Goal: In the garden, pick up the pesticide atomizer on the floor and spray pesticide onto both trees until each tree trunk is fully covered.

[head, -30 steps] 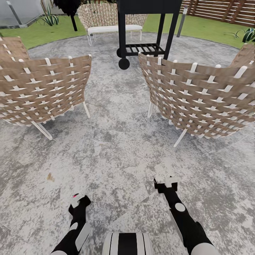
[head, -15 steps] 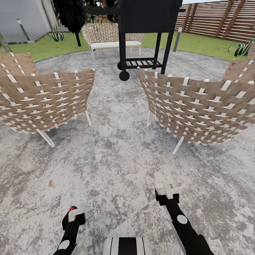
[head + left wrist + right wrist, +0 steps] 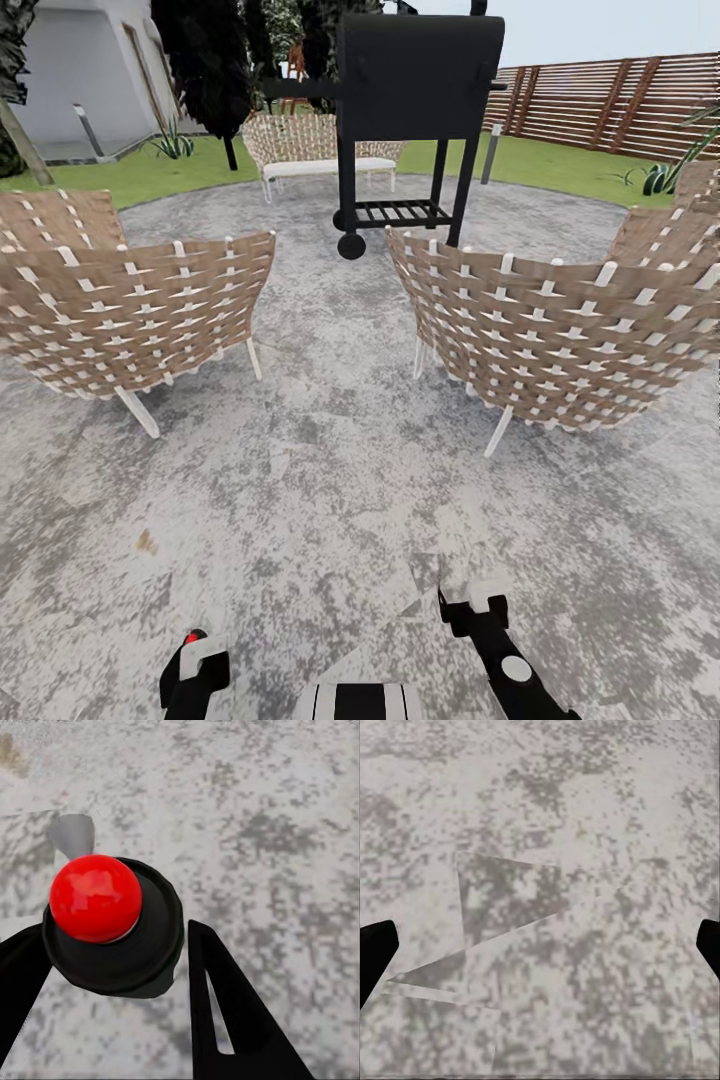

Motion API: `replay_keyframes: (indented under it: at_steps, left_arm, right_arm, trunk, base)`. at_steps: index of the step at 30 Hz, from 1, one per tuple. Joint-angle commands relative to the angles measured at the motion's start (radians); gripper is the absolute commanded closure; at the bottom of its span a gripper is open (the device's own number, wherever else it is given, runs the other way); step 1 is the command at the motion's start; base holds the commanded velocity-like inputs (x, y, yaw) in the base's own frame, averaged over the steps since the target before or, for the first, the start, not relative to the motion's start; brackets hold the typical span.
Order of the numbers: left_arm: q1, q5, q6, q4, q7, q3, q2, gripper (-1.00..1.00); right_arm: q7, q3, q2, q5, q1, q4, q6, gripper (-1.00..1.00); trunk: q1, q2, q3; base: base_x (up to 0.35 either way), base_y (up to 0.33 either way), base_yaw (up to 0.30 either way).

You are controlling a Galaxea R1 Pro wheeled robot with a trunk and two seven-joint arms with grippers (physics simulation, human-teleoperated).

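Grey mottled paving of the patio spread under the robot. The left gripper had its two black fingers closed against a black-topped atomizer with a round red button; in the head view it sat low near the patio's near edge. The right gripper stood wide apart and empty over bare paving, its fingertips at the far sides of the wrist view. Ahead, two woven chairs flanked a black grill cart. Lawn and a slatted wooden fence lay beyond. No writing or labels could be read anywhere.
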Motion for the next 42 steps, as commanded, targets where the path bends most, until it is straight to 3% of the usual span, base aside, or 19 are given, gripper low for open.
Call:
replay_keyframes:
  at_steps: [1, 5, 7, 11, 16, 32, 42]
  left_arm:
    - [0.007, -0.008, -0.003, -0.001, 0.002, 0.004, 0.0, 1.0]
    - [0.029, -0.006, -0.005, -0.003, 0.002, 0.004, 0.002, 1.0]
    - [0.035, -0.004, -0.003, 0.002, 0.002, 0.005, 0.009, 1.0]
    - [0.037, 0.003, -0.002, 0.01, 0.003, 0.011, 0.021, 1.0]
    - [0.038, 0.003, -0.001, 0.012, 0.003, 0.014, 0.021, 1.0]
    - [0.038, 0.002, -0.004, 0.031, 0.004, 0.015, 0.022, 1.0]
    - [0.038, 0.003, -0.003, 0.036, 0.004, 0.015, 0.022, 1.0]
  right_arm:
    - [-0.003, -0.003, 0.001, 0.011, 0.002, 0.018, -0.009, -1.0]
    - [-0.002, -0.004, 0.001, 0.011, 0.011, 0.093, -0.046, -1.0]
    - [-0.002, -0.004, -0.001, 0.011, 0.014, 0.177, -0.128, -1.0]
    - [-0.005, -0.004, -0.015, 0.009, 0.015, 0.272, -0.206, -1.0]
    - [-0.006, -0.005, -0.017, 0.008, 0.015, 0.315, -0.25, -1.0]
    - [-0.007, -0.007, -0.018, 0.006, 0.015, 0.364, -0.271, -1.0]
    - [-0.007, -0.008, -0.018, 0.005, 0.015, 0.365, -0.27, -1.0]
  trunk:
    - [-0.001, 0.0, 0.005]
    - [-0.002, 0.001, 0.027]
    - [-0.003, 0.001, 0.038]
    - [-0.005, 0.002, 0.059]
    - [-0.007, 0.004, 0.086]
    - [-0.062, 0.102, 0.163]
    - [-0.1, 0.172, 0.197]
  base:
    - [0.0, 0.0, 0.0]
    - [0.0, 0.0, 0.0]
    - [0.0, 0.0, 0.0]
    - [0.0, 0.0, 0.0]
    - [0.0, 0.0, 0.0]
    - [0.0, 0.0, 0.0]
    - [0.0, 0.0, 0.0]
